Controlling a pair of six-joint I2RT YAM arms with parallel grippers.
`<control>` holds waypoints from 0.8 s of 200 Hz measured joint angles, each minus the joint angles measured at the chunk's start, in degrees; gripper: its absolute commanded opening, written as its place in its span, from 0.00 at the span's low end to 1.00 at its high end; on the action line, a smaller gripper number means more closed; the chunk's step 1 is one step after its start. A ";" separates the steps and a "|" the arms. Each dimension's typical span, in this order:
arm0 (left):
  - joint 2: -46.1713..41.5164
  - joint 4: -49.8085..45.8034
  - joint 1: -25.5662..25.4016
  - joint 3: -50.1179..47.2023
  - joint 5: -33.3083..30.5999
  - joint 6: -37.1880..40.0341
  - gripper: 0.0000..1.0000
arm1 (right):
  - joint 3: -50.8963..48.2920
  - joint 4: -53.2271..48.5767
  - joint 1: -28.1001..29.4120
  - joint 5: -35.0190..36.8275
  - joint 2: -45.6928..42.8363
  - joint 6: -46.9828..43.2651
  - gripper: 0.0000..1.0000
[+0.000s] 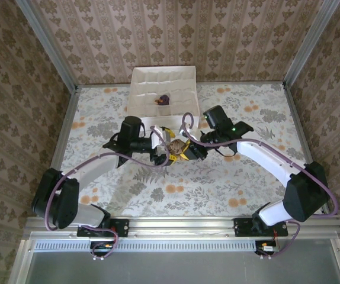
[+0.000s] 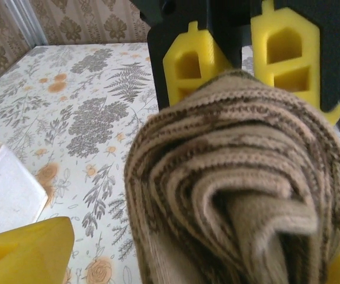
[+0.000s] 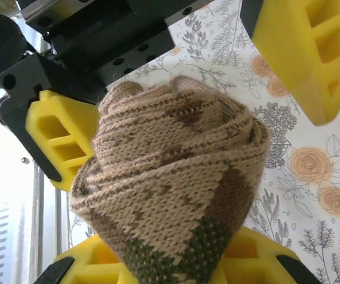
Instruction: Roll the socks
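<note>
Sock roll (image 1: 174,148), brown-and-tan diamond-checked knit, sits between both tools above the middle of the floral-patterned table (image 1: 229,183). Right tool (image 1: 189,152), nearly closed, pinches it. Left tool (image 1: 161,152) straddles it wide apart, gripping nothing. Centre the left tool squarely, then close gently to prevent unrolling.

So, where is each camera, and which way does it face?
Top external: above and behind the bases, looking down on the flowered table; left arm and right arm meet at the rolled brown-and-tan knitted sock.
Left wrist: on the left arm, looking along open yellow left fingers at the sock and yellow right fingers.
Right wrist: on the right arm, facing the opposite way; right fingers, below, grip the sock.
Shared: both wrist views show sock and all four fingers.
</note>
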 measured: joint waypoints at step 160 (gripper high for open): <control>0.85 -11.80 2.32 6.88 -2.10 0.68 0.00 | 9.01 0.87 -1.66 0.55 6.75 7.32 0.54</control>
